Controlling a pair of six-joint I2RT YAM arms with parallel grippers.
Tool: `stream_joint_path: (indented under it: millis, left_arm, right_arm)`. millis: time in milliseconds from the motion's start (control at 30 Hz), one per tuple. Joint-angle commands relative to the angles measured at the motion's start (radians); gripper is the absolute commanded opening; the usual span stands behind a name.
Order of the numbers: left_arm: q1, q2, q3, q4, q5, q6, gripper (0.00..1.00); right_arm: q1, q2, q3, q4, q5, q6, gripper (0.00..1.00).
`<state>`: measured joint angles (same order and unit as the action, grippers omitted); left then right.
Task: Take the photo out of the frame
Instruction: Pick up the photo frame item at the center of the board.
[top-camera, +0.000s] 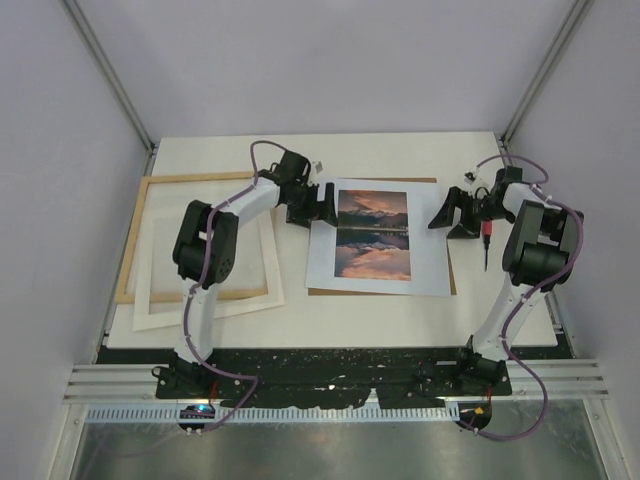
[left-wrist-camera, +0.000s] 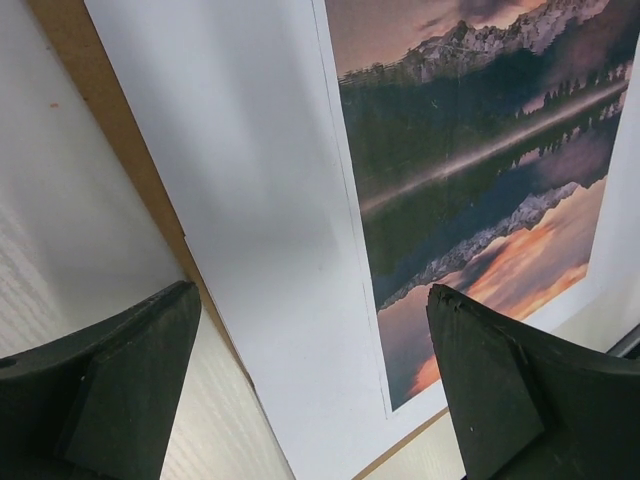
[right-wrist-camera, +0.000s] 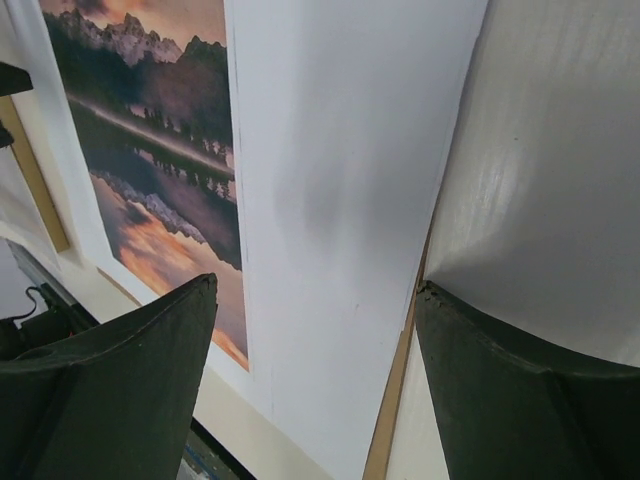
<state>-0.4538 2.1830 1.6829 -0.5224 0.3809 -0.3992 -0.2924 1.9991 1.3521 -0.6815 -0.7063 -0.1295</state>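
A: Count on the table (top-camera: 400, 150)?

B: One photo (top-camera: 375, 240), one frame (top-camera: 134, 240), one white mat (top-camera: 250, 303), one brown board (left-wrist-camera: 108, 110), one red-handled screwdriver (top-camera: 487, 238). Two arms: left arm (top-camera: 210, 240) and right arm (top-camera: 535, 245).

A: Where's the photo?

B: Mid-table, flat, face up, outside the frame. It lies on the brown board. Thin strips of board show along its far, right and near edges. Sunset and mountains in the middle, wide pale border around them.

A: And the frame?

B: Well left of the photo, flat on the table. It overlaps the white mat, which sticks out on the near and right sides. Can't tell which is on top.

A: Left fingers (left-wrist-camera: 120, 390)?

B: Spread wide, holding nothing. They sit at the photo's left edge. In the wrist view one is over the table beside the board and the other over the print. Contact with the paper: can't tell.

A: Right fingers (right-wrist-camera: 110, 390)?

B: Also spread wide, holding nothing, at the photo's right edge. One is over the print side, the other over the table past the board. Contact: can't tell either.

A: Screwdriver?

B: Lying on the table just right of the board, near the right arm's wrist, apart from the photo.
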Motion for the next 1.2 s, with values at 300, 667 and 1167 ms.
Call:
stream_joint_path:
  millis: [300, 667, 1167]
  left_arm:
    - [-0.002, 0.011, -0.054, 0.271, 0.323, -0.164, 1.00]
    - [0.000, -0.014, -0.126, 0.398, 0.424, -0.236, 1.00]
    - [-0.003, -0.031, -0.172, 0.447, 0.455, -0.257, 1.00]
  right_arm:
    - [-0.002, 0.141, 0.087, -0.183, -0.275, -0.128, 0.81]
    - [-0.042, 0.168, 0.189, -0.489, -0.666, -0.444, 0.79]
    - [-0.050, 0.167, 0.282, -0.839, -0.866, -0.818, 0.72]
